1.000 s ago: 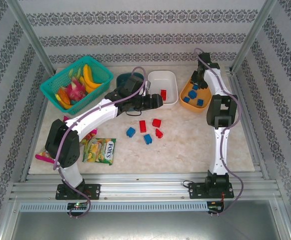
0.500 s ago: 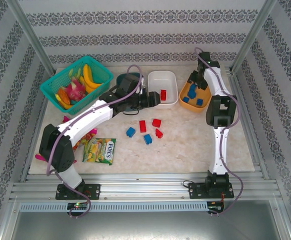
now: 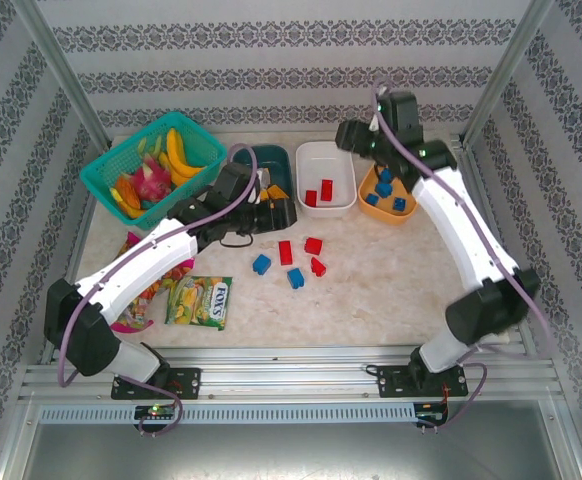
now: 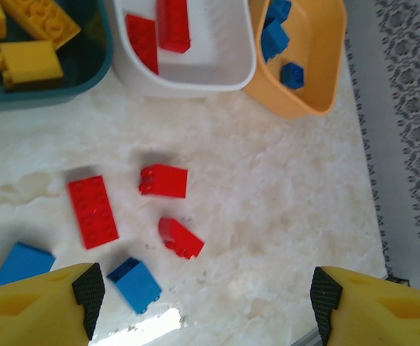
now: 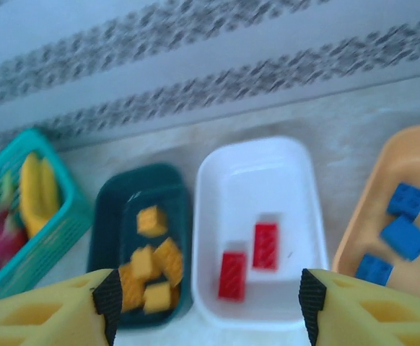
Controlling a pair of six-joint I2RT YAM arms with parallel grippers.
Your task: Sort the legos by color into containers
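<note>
The shallow white plastic tub [image 5: 250, 180] holds two red lego bricks [image 5: 265, 246]. Just beside it on the left, the dark teal plastic tub [image 5: 105, 216] holds orange-yellow bricks [image 5: 152, 220]. On its right, the orange plastic tub [image 5: 361, 216] holds blue bricks [image 5: 405, 236]. In front of the white tub, three loose red bricks [image 4: 92, 211] and two loose blue bricks [image 4: 134, 283] lie on the marbled tabletop [image 4: 282, 216]. My left gripper [image 4: 204, 295] hangs over them, jaws wide apart, empty. My right gripper [image 5: 208, 299] hovers above the white tub, likewise spread and empty.
</note>
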